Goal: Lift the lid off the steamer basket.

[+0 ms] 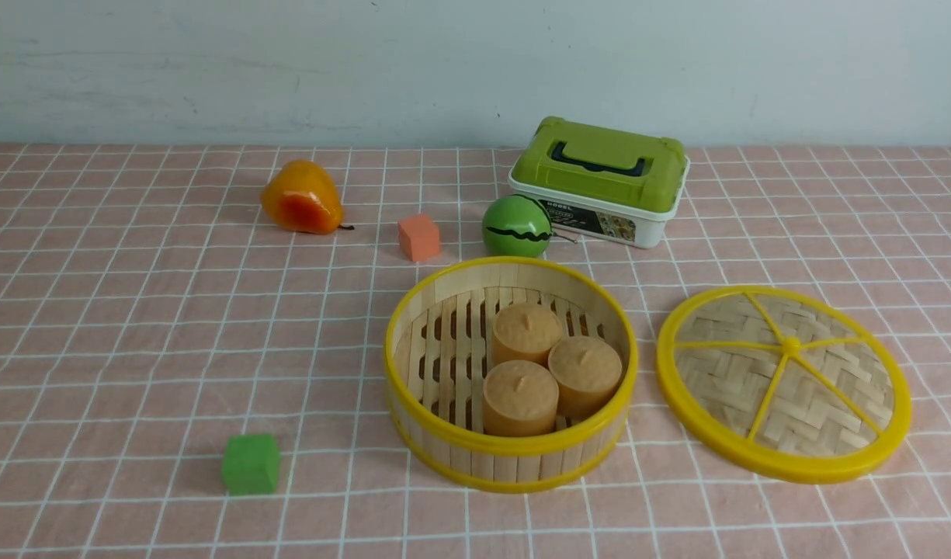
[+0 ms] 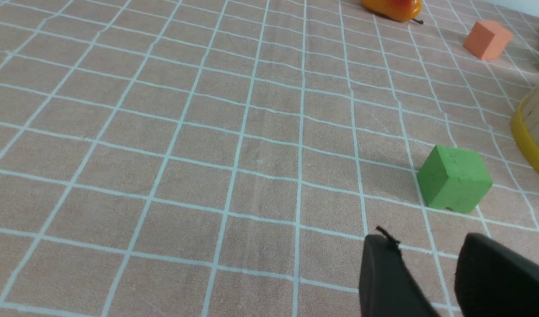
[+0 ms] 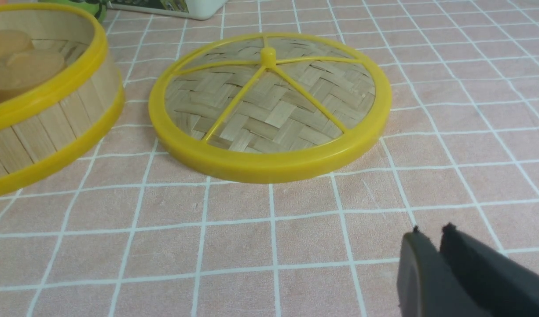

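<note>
The steamer basket point(image 1: 511, 458) stands uncovered on the cloth and holds three tan cakes point(image 1: 554, 371). The lid point(image 1: 786, 384), woven bamboo with a yellow rim and spokes, lies flat on the cloth to the right of the basket, apart from it. In the right wrist view the lid point(image 3: 269, 105) lies ahead of my right gripper point(image 3: 431, 232), which is shut and empty near the cloth; the basket point(image 3: 45, 119) is beside it. My left gripper point(image 2: 427, 241) is open and empty, just short of a green cube point(image 2: 454, 178). Neither gripper shows in the front view.
A white box with a green handled lid point(image 1: 603, 180) stands behind the basket, with a green ball point(image 1: 515, 226) next to it. An orange cube point(image 1: 418, 237) and an orange pear point(image 1: 301, 199) lie further left. The green cube point(image 1: 251, 463) lies front left.
</note>
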Tool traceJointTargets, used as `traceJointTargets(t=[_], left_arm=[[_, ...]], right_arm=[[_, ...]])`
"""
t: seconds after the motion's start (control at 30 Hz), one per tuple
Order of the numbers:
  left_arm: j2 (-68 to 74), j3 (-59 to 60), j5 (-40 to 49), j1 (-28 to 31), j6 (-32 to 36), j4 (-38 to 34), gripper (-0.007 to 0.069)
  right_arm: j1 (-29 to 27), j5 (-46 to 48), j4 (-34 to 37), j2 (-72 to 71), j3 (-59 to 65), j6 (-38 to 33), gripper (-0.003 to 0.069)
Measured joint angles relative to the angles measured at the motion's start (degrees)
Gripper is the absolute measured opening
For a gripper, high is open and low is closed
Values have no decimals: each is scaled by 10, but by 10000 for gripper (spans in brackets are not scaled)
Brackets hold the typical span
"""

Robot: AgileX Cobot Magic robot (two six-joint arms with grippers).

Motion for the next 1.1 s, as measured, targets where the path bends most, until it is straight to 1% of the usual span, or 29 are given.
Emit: traceJointTargets(t=[1.1], left_arm=[[0, 0, 0, 0, 0, 0, 239]], right_arm=[[0, 0, 0, 0, 0, 1, 92]])
